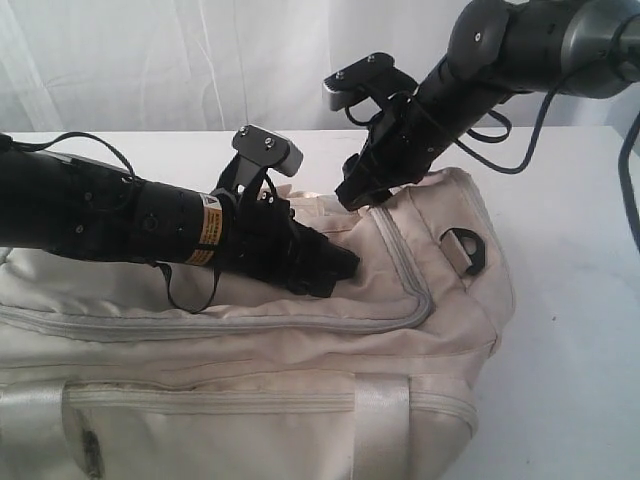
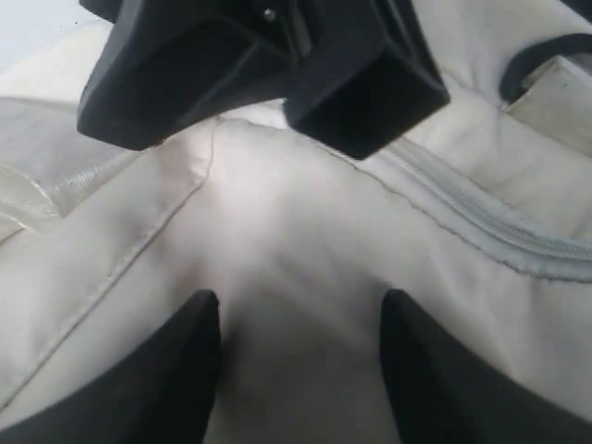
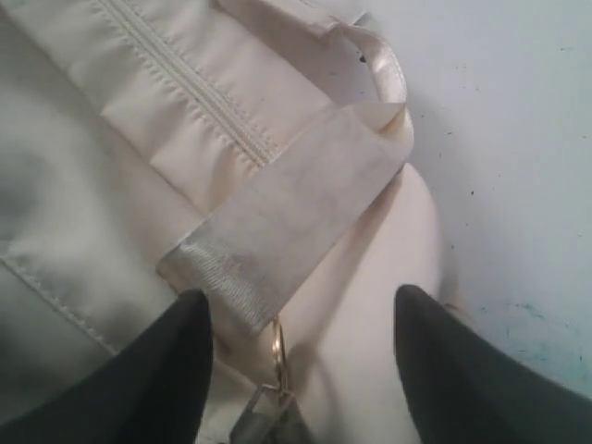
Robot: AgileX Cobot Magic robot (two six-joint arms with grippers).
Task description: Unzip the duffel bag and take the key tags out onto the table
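The cream duffel bag (image 1: 300,380) fills the front of the table (image 1: 570,200), and its grey zipper (image 1: 400,260) looks closed along the top. My left gripper (image 1: 338,268) rests open on the top fabric (image 2: 296,240), nothing between its fingers (image 2: 185,370). My right gripper (image 1: 355,195) is open at the bag's far end, just above the zipper's curve. In the right wrist view its jaws straddle a metal ring and grey zipper pull (image 3: 276,365) below a webbing strap (image 3: 287,213), not closed on it. The key tags are hidden.
A black D-ring (image 1: 462,247) sits on the bag's right end. A webbing handle (image 1: 380,420) crosses the bag's front side. White table (image 3: 518,139) shows beyond the bag's end, and a white curtain (image 1: 150,60) hangs behind.
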